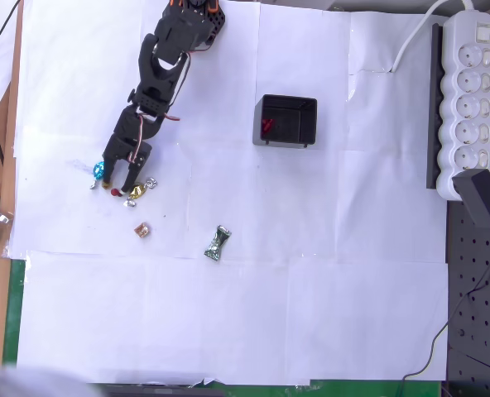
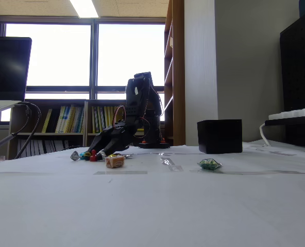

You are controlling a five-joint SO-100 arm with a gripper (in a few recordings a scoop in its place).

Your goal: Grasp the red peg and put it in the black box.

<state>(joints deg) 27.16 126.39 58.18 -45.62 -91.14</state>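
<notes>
Peg: the red peg (image 1: 115, 192) sits on the white paper between the two finger tips, a small dark red dot from above; in the fixed view (image 2: 93, 156) it stands low on the table just in front of the tips.
Fingers: the gripper (image 1: 118, 184) is down at the paper with its fingers apart, one on each side of the peg; I cannot tell if either finger touches it yet.
Beside the fingers: a blue candy (image 1: 98, 170) lies just outside one finger, and a gold candy (image 1: 136, 192) with silver wrapper ends just outside the other.
Further from the fingers: a brown candy (image 1: 142, 230) and a green candy (image 1: 217, 243) lie apart, on the near side of the tips.
Box: the black box (image 1: 286, 121) stands well apart from the fingers, toward the right in the overhead view, with something red already inside.
Step, as I judge it: closing on the peg.
How to do it well: keep the tips low and centred on the peg, close slowly so it does not roll out, and take care that the gold candy is not pinched together with it. Lift straight up before swinging to the box.
</notes>
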